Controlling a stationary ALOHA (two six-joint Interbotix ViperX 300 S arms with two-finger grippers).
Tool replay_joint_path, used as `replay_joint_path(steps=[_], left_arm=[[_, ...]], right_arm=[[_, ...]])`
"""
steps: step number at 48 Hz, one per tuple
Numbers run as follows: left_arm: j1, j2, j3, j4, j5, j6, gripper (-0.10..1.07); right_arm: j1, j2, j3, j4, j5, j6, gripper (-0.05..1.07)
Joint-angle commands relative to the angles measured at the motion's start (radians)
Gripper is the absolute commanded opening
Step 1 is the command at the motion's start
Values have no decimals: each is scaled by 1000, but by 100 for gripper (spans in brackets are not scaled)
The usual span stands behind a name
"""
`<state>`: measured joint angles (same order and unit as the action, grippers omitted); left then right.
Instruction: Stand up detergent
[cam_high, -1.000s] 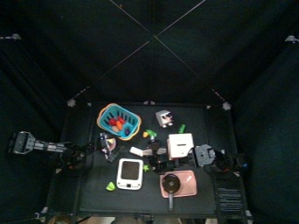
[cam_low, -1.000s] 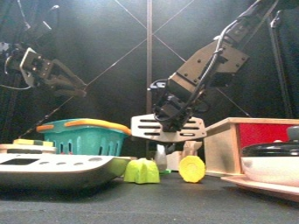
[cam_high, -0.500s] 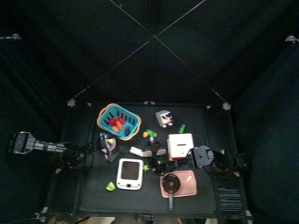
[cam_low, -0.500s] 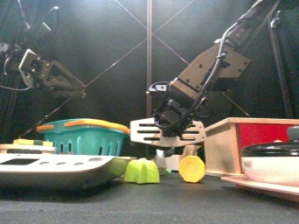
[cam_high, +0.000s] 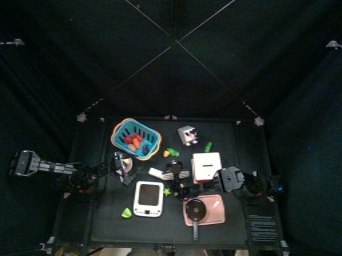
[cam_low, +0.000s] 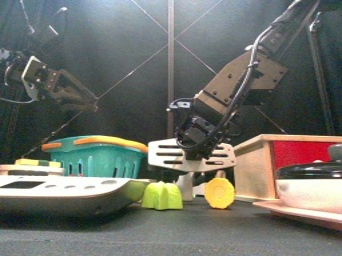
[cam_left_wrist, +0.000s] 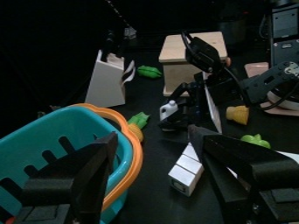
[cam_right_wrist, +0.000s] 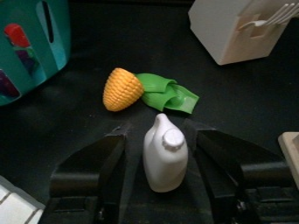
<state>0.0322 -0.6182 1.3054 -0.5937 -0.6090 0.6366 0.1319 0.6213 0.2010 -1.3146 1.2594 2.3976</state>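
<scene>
The detergent (cam_right_wrist: 165, 157) is a small white bottle with a round cap. It appears to stand upright on the black table, just in front of a corn cob. My right gripper (cam_right_wrist: 163, 133) is open around it, one jaw on each side with a gap to the bottle. In the top view the right gripper (cam_high: 194, 180) reaches in from the right to the table's middle. In the front view the right gripper (cam_low: 187, 150) points down and left. My left gripper (cam_left_wrist: 158, 188) is open and holds nothing, held above the table at the left beside the basket.
A teal basket (cam_high: 135, 137) with an orange rim stands back left. A corn cob (cam_right_wrist: 121, 87), green husk (cam_right_wrist: 173, 94) and white utensil box (cam_right_wrist: 239, 35) lie beyond the bottle. A salmon-faced box (cam_high: 205, 165), white flat item (cam_high: 148, 198) and pink tray (cam_high: 203, 210) crowd the front.
The right gripper's jaws have spread wider around the white bottle and stand off its sides. The right arm has barely shifted. The left arm has not moved.
</scene>
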Motion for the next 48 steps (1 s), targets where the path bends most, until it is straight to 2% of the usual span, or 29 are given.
replay_joint_path(steps=[1,16,36,48], left_arm=[[2,0,-15,0,-5,2,98],[2,-2,-14,0,-5,2,98],[2,0,-15,0,-5,2,98],[5,-2,-20,-3,-5,-2,98]], right_arm=[[0,-28,-17,3,3,2,87],[0,-51,-18,2,3,-11,87],[2,-169,-6,-6,5,-18,87],[2,-209,6,-31,5,-12,87]])
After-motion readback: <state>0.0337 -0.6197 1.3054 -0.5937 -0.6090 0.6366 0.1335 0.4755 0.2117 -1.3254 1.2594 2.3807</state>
